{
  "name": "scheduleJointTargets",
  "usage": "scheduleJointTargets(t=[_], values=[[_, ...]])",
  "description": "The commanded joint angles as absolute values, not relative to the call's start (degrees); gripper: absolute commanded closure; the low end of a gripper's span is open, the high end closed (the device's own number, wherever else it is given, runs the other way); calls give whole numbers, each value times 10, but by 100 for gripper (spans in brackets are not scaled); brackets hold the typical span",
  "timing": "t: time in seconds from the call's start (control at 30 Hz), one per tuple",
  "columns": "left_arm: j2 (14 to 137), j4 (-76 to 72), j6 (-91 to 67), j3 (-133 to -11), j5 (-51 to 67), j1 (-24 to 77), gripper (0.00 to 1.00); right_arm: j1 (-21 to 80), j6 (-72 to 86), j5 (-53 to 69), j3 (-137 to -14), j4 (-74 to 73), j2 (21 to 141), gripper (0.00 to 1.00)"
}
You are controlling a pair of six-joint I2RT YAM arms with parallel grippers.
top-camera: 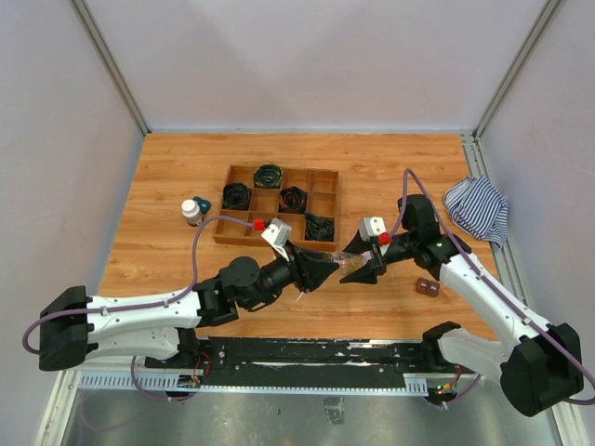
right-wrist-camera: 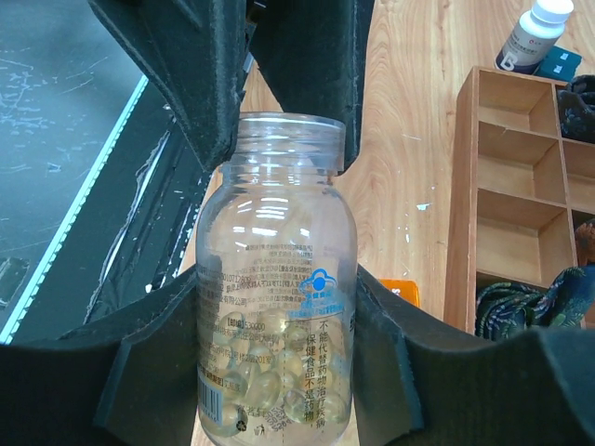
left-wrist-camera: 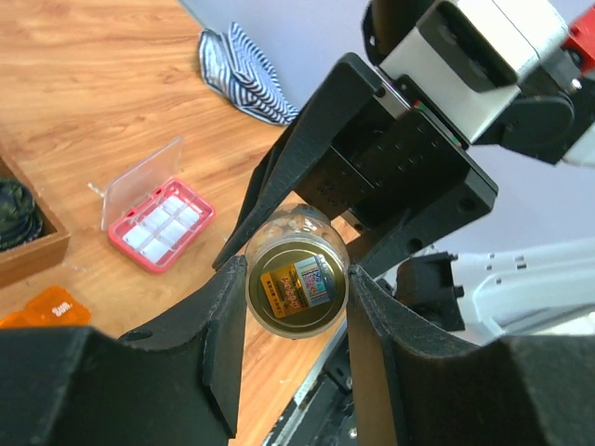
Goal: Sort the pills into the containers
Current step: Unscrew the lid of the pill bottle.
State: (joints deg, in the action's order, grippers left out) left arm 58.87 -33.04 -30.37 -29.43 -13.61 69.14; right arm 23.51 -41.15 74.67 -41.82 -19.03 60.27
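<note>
At about 9 o'clock from the wooden tray [top-camera: 323, 180], close to its left wall, the white bottle [top-camera: 191, 212] stands upright on the desk [top-camera: 390, 167] with its white cap on. The tray holds black coils [top-camera: 236, 195] in several compartments.

At about 5 o'clock from the tray, above the middle of the desk, the two arms meet tip to tip. The left fingers [top-camera: 327, 268] are drawn in narrow and pinch the neck end of the clear vial [right-wrist-camera: 274, 279], one on each side and touching it. The vial lies roughly level between the arms, and its round end faces the left wrist camera. Pale yellow pills [right-wrist-camera: 260, 376] sit inside it, gathered at the base. The right fingers [top-camera: 363, 269] clamp the vial's wider body from both sides.

An orange block [left-wrist-camera: 46, 307] lies flat on the desk near the tray's corner.

At about 4 o'clock from the vial, the pink box [left-wrist-camera: 163, 223] rests flat on the desk with its clear lid raised, showing a grid of small cells. At about 2 o'clock, by the desk's right edge, a striped cloth [top-camera: 477, 209] lies crumpled.
</note>
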Motion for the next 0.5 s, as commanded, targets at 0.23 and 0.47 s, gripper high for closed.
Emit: scheduleJointTargets(t=[0.23, 0.47], values=[[602, -259, -406, -359, -267, 703, 35, 244, -392, 752, -429, -172, 607, 99], [583, -259, -391, -349, -253, 703, 9, 241, -389, 758, -429, -172, 606, 99]])
